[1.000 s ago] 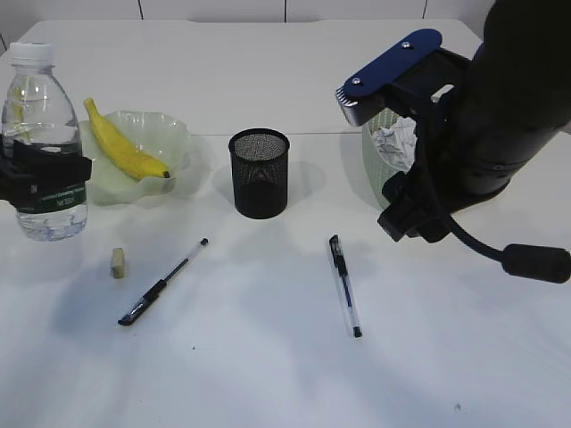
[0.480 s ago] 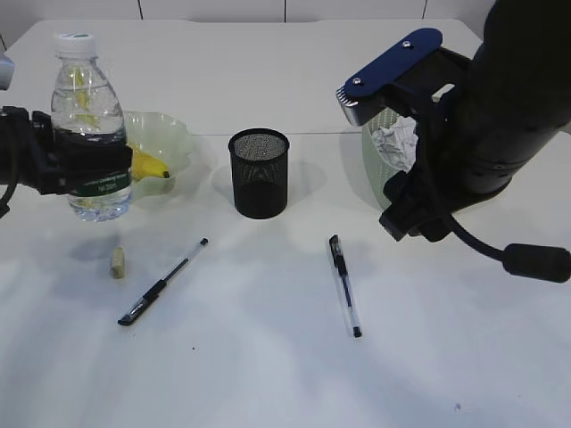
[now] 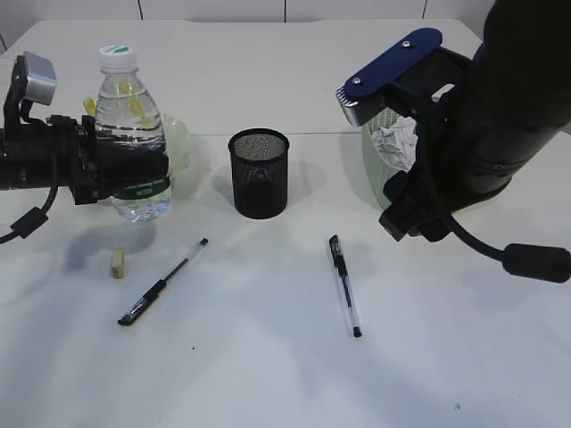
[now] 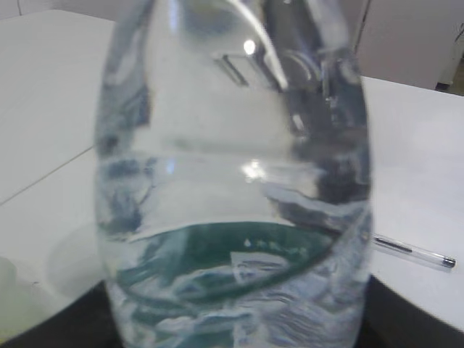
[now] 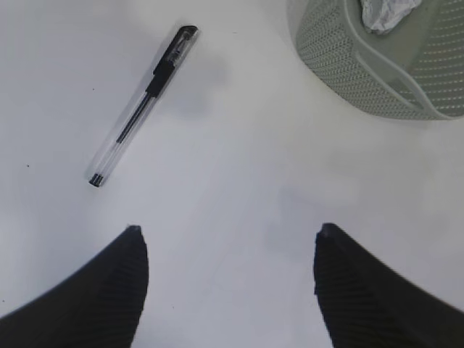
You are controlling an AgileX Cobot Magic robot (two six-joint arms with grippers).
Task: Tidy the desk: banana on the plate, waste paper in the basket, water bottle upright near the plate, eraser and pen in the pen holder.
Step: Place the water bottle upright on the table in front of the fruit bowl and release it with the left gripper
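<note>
My left gripper is shut on the clear water bottle, holding it upright by its green label in front of the pale green plate. The bottle fills the left wrist view. Most of the banana is hidden behind the bottle; a yellow tip shows. The black mesh pen holder stands mid-table. An eraser and a pen lie at front left, and a second pen at centre right. My right gripper hangs open over bare table. Waste paper lies in the basket.
The right arm's bulky body covers much of the basket and the table's right side. White table stretches across the front. The second pen shows past the bottle in the left wrist view.
My left gripper has carried the bottle to the right, from the table's left edge to in front of the plate, now covering the banana. The right arm has not moved.
</note>
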